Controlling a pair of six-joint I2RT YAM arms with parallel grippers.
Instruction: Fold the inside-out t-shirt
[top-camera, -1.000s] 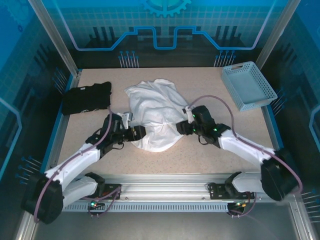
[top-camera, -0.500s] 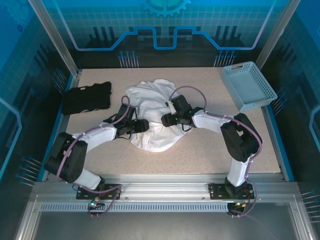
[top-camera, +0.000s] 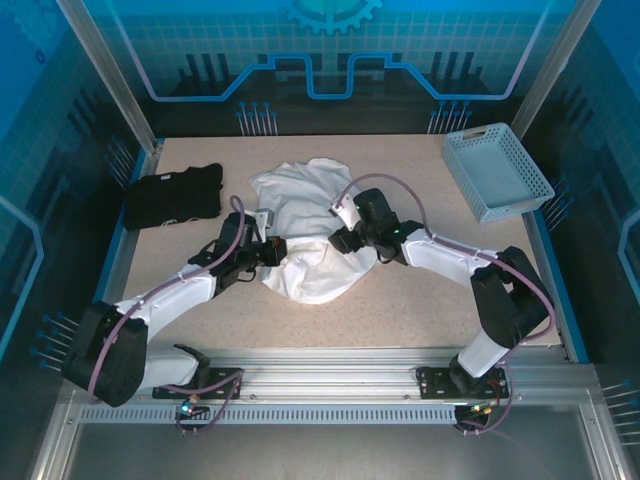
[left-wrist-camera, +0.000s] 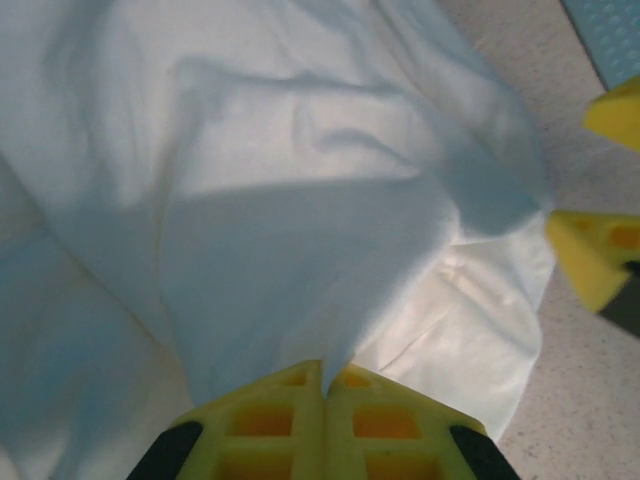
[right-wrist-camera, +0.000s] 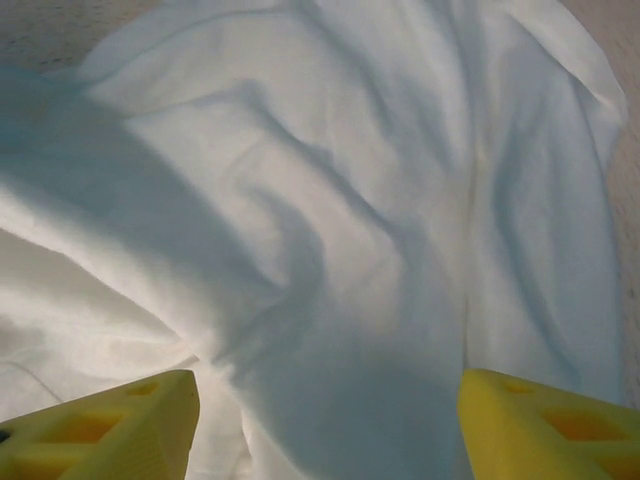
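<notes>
Pinch on the left, open reach on the right.
My left hand (left-wrist-camera: 323, 368) is pressed together, pinching a fold of the inside-out t-shirt (top-camera: 305, 215) at its near-left edge. My right hand (top-camera: 340, 240) is spread over the cloth's right side, its fingers (right-wrist-camera: 100, 425) wide apart above wrinkled white fabric. The t-shirt lies crumpled in the middle of the bench (top-camera: 400, 300), with a black folded garment (top-camera: 172, 195) well apart on its left.
</notes>
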